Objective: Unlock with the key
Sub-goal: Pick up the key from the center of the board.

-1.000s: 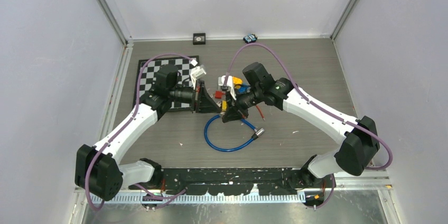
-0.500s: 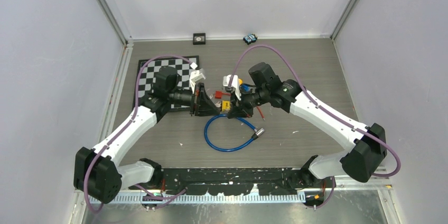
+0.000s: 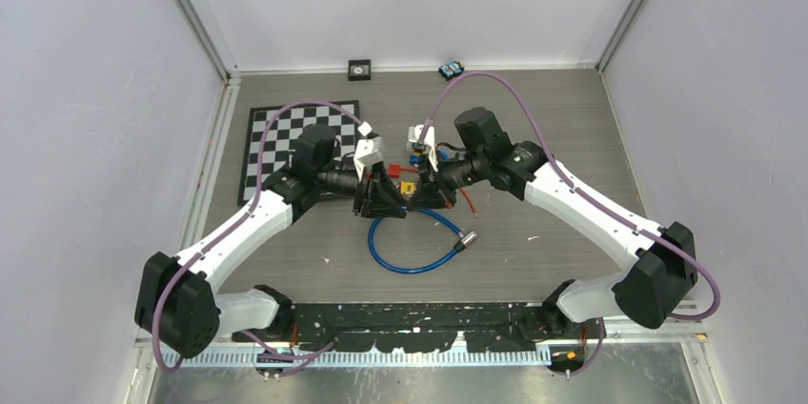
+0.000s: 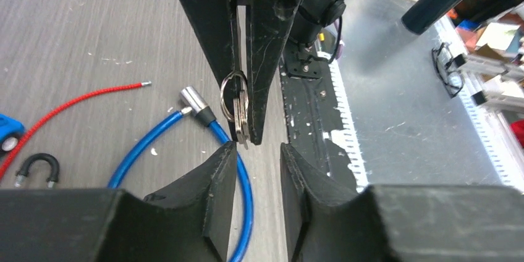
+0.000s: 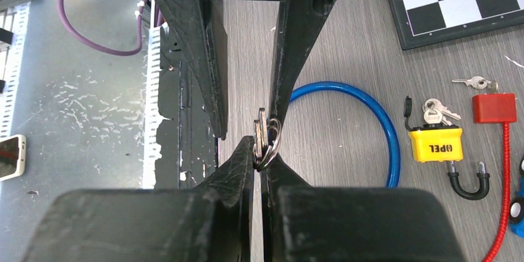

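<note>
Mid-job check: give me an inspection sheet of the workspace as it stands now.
Surface: grey wood-grain table, a few white specks.
Job's things: key bunch held above the table; yellow padlock, red padlock and blue cable lock lying on it.
Clutter: checkerboard; black square item and blue item at the back wall.
Grippers: right gripper shut on key bunch; left gripper facing it, jaws apart.
Cables: purple cable arching over each arm.
Surroundings: plain white walls.

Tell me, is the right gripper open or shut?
Shut. In the right wrist view the right gripper pinches the keys, jaws nearly touching.
</note>
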Controlling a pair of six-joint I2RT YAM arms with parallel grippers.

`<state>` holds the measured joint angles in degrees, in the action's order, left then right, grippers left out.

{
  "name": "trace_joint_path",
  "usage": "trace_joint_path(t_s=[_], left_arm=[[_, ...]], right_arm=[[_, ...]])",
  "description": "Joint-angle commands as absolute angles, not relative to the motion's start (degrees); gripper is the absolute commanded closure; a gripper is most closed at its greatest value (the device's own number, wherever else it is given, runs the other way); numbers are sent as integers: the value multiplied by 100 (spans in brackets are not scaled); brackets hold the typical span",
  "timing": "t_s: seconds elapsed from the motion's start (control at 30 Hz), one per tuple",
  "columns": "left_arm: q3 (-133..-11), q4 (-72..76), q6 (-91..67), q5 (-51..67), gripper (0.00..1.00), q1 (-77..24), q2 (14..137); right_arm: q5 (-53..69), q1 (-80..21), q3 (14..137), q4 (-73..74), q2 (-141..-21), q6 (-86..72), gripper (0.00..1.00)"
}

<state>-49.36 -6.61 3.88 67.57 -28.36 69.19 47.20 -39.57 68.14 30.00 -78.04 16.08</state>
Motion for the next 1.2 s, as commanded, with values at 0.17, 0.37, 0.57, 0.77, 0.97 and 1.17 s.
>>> trace_joint_path(t_s=[0.17, 0.37, 0.57, 0.77, 0.97, 1.17], left_arm=[[-4755, 1344, -571, 6690, 77, -2905, 6992], [-4664, 1525, -713, 6637, 82, -2853, 6917], [-4594, 1900, -1011, 6658, 88, -2839, 6932], [-4518, 2223, -1249, 6662, 95, -2831, 6949], [-4337, 2669, -1559, 6662, 97, -2723, 6906], [-4262, 2829, -1641, 6662, 91, -2690, 6888]], right_arm=[[5073, -3889, 6659, 2532, -7841, 1382, 99], [5067, -3859, 6575, 2539, -7788, 1450, 99], [5054, -3858, 6558, 2521, -7807, 1459, 99], [5043, -3848, 6494, 2518, -7814, 1508, 99], [5105, -3850, 6460, 2615, -7805, 1665, 99], [5107, -3842, 6442, 2630, -7802, 1705, 99]])
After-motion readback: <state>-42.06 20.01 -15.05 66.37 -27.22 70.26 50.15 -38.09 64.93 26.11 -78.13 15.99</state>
